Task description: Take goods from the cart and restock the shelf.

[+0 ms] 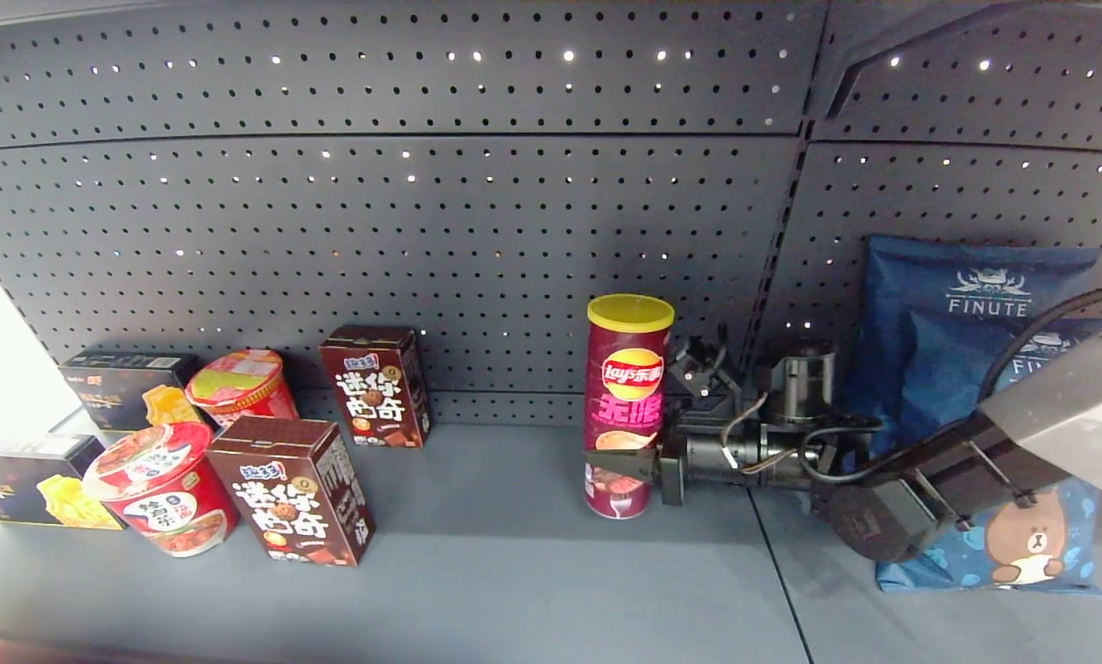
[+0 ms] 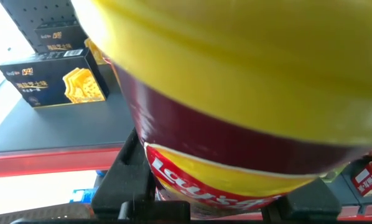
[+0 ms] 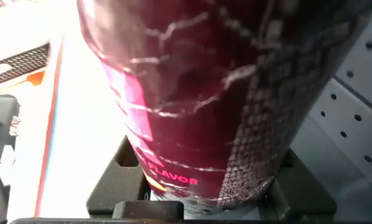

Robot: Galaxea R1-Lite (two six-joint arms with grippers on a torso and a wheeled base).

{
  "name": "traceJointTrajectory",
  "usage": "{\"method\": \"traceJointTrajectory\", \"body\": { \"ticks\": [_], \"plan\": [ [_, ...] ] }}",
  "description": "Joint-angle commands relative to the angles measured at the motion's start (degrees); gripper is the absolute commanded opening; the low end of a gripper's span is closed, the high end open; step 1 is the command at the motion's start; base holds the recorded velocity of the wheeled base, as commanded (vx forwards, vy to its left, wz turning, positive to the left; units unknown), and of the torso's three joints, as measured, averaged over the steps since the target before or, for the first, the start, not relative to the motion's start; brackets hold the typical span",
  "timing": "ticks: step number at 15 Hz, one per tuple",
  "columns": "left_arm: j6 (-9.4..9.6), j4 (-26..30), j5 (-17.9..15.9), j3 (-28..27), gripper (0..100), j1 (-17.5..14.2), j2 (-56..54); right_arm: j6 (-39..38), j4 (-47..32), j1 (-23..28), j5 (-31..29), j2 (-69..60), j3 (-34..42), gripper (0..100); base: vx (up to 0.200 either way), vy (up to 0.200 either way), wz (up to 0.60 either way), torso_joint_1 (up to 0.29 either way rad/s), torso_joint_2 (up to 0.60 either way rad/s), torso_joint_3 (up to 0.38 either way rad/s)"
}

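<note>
Jaws of level right arm [image 1: 929, 484] grip can [image 1: 629, 406].

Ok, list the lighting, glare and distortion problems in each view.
Head view: the left edge beside the black box is blown out white, light dots shine through the pegboard holes, and its seams bow. Left wrist view: white glare past the second can. Right wrist view: washed-out glare beside the chips can.

grey shelf [image 1: 514, 581] | chips can [image 1: 626, 406], boxes [image 1: 297, 489], noodle cups [image 1: 159, 489], blue bags [image 1: 965, 314]
</note>
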State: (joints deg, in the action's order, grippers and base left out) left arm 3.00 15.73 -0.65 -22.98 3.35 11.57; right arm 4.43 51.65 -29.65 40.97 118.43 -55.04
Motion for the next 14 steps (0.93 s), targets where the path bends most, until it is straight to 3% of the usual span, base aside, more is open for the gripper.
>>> {"method": "traceJointTrajectory", "body": {
  "ticks": [1,9,14],
  "plan": [
    [-0.01,0.01,-0.06,0.92,0,0.08,-1.55,0.15,0.2,-1.11,-0.72,-8.92,6.35,0,0.0,0.0,0.0,0.0,0.0,0.0],
    [0.08,0.01,0.21,1.27,0,-0.1,-2.6,0.06,18.66,-3.22,-1.33,-14.72,27.88,0,0.0,0.0,0.0,0.0,0.0,0.0],
    [0.25,0.01,1.26,0.74,0,-0.1,-2.6,0.32,22.09,-3.4,-0.89,-13.31,32.1,0,0.0,0.0,0.0,0.0,0.0,0.0]
  ]
}}
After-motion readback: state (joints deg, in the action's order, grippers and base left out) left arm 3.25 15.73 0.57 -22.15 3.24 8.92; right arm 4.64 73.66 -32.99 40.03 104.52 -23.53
